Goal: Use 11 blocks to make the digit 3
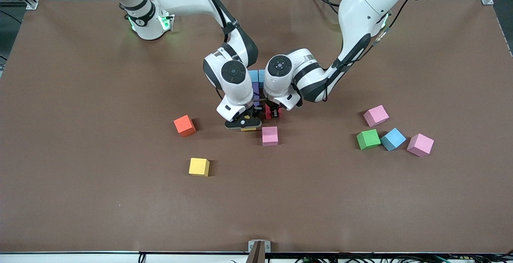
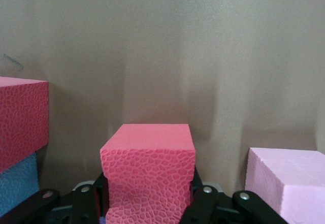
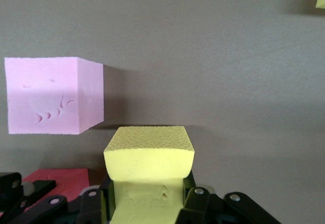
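Note:
My left gripper point(image 1: 273, 114) point(image 2: 147, 193) is shut on a red block point(image 2: 147, 168), squeezing its sides, low over the table. Beside it my right gripper point(image 1: 245, 124) point(image 3: 149, 193) is shut on a yellow block point(image 3: 149, 163) point(image 1: 251, 128). Between the two wrists, light blue point(image 1: 256, 75) and purple point(image 1: 256, 90) blocks of the figure show, mostly hidden. The left wrist view has another red block point(image 2: 20, 117) touching a blue one point(image 2: 18, 183). A pink block point(image 1: 269, 135) point(image 3: 53, 96) point(image 2: 287, 183) lies just nearer the front camera than both grippers.
Loose on the table toward the right arm's end are an orange block point(image 1: 184, 125) and a yellow block point(image 1: 199, 166). Toward the left arm's end lie two pink blocks point(image 1: 376, 115) point(image 1: 420, 144), a green block point(image 1: 368, 139) and a light blue block point(image 1: 393, 139).

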{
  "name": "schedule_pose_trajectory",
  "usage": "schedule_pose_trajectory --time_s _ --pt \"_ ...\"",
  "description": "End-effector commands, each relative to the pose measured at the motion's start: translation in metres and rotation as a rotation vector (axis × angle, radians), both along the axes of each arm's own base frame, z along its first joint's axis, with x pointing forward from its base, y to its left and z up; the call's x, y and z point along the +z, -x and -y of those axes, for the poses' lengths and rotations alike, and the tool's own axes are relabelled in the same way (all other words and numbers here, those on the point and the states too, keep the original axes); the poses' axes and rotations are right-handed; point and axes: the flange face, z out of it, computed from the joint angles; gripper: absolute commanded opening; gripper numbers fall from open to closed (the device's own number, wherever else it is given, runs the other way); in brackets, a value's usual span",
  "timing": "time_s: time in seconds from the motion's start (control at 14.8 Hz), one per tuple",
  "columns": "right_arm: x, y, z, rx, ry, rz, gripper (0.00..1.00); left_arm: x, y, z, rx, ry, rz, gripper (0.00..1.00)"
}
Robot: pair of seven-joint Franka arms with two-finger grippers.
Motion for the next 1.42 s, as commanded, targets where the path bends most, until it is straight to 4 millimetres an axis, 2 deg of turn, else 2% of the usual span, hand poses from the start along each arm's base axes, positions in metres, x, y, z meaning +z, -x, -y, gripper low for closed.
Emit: schedule_pose_trajectory --time_s 0.0,0.27,0.47,0.74,1.08,1.15,1.22,1.29,1.35 --pt "-0.001 -0.011 0.012 0.003 0.021 -0.002 0.01 0.000 -0.003 0.006 0.031 0.009 0.002 0.29" --pt "-0.001 -0.038 0.051 -0.038 0.045 -0.042 0.01 -0.003 0.009 0.014 0.014 0.005 -0.007 0.29" --pt "0.000 -0.054 0.085 -0.145 0.052 -0.101 0.01 -0.002 0.015 0.020 0.002 0.007 -0.006 0.29" --pt "0.001 -0.063 0.100 -0.348 0.045 -0.113 0.01 -0.003 0.021 0.024 0.000 0.005 -0.009 0.29" --pt "-0.002 -0.063 0.105 -0.381 0.050 -0.120 0.00 -0.004 0.020 0.024 0.004 0.005 -0.008 0.30" --pt "-0.002 -0.063 0.105 -0.380 0.050 -0.121 0.00 -0.002 0.019 0.023 0.003 0.007 -0.005 0.36" --pt "-0.003 -0.063 0.105 -0.381 0.051 -0.120 0.00 -0.001 0.018 0.023 -0.004 0.006 -0.003 0.59" --pt "-0.002 -0.063 0.105 -0.381 0.050 -0.120 0.00 0.000 0.016 0.022 -0.006 0.005 0.004 1.00" --pt "-0.004 -0.062 0.105 -0.381 0.053 -0.123 0.00 0.007 0.014 0.021 -0.006 0.009 0.015 1.00"
